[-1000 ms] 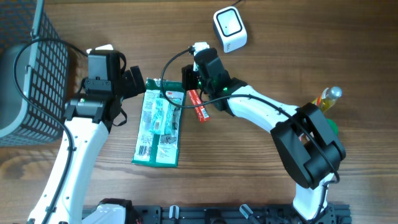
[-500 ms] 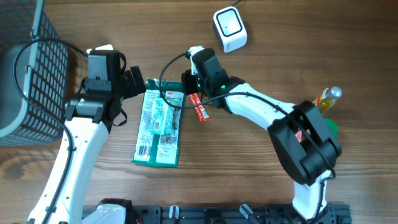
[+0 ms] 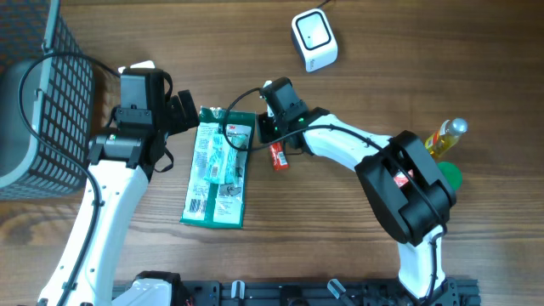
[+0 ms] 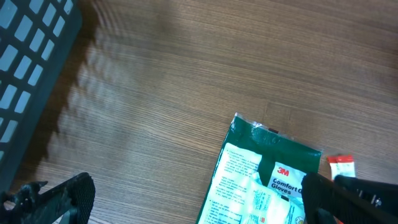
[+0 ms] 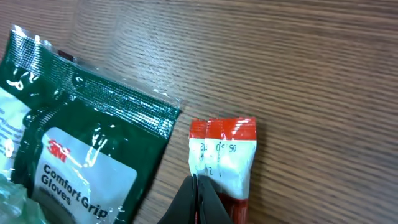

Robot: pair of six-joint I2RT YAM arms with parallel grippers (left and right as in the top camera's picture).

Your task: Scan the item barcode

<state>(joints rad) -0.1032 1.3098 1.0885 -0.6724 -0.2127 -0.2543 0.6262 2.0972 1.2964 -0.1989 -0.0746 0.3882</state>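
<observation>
overhead: right arm (image 3: 340,144) has swung in toward the glove pack (image 3: 219,174); red sachet (image 3: 277,155) has shifted slightly and now lies straighter, just beside the pack's top right corner. judged: sachet is being lined up for pickup. scanner (image 3: 314,38) well apart up the bench (image 3: 382,51), bare wood between. basket (image 3: 34,102) far left, bottle (image 3: 449,134) far right

left wrist: left jaws wide open, empty, near the pack's top edge

right wrist: right jaws closed, tips at the sachet's white end; a pinch cannot be told
</observation>
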